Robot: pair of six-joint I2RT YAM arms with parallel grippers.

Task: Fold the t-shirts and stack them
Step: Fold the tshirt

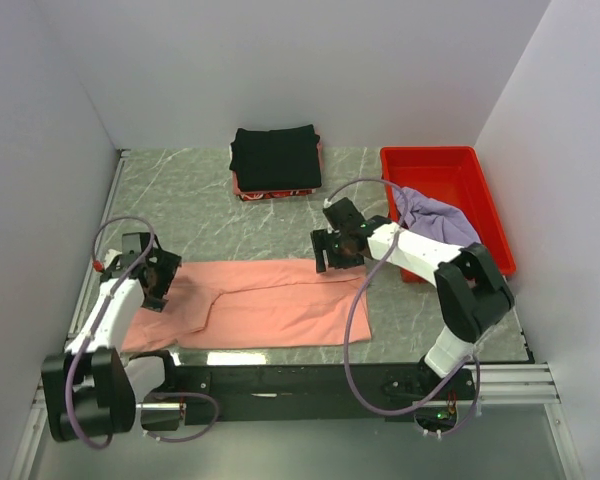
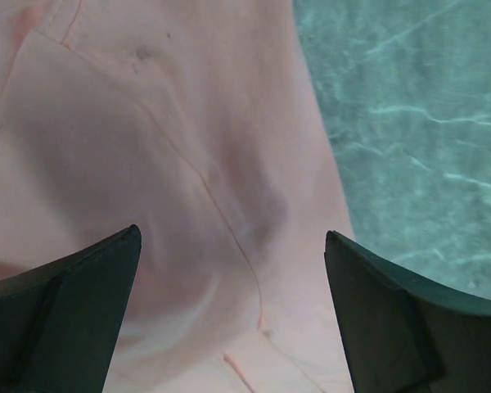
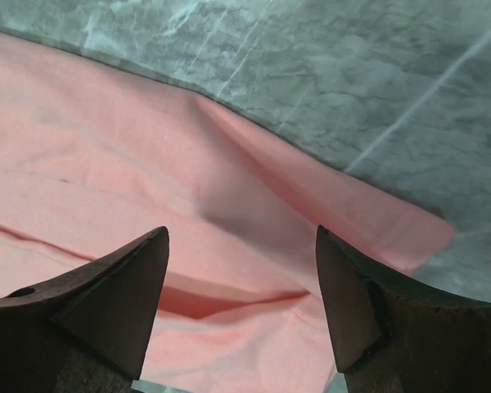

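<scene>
Top view, grippers: left gripper (image 1: 152,272) and right gripper (image 1: 332,250) are both spread and empty, over opposite ends of the salmon-pink t-shirt (image 1: 270,305).
Top view, shirts: the pink one lies as a long flat band near the arm bases; the black t-shirt (image 1: 275,158) is a neat rectangle at the far side; the lavender t-shirt (image 1: 435,215) spills crumpled from the red tray (image 1: 430,152).
Left wrist, cloth: thin, soft, seamed and faintly wrinkled, its edge on the marbled table (image 2: 409,123).
Left wrist, risk: a shallow pinch may catch only one layer, so the fold drags open.
Right wrist, cloth: a raised crease lies between the fingers.
Right wrist, risk: uneven lifting by the two arms would skew the band.
</scene>
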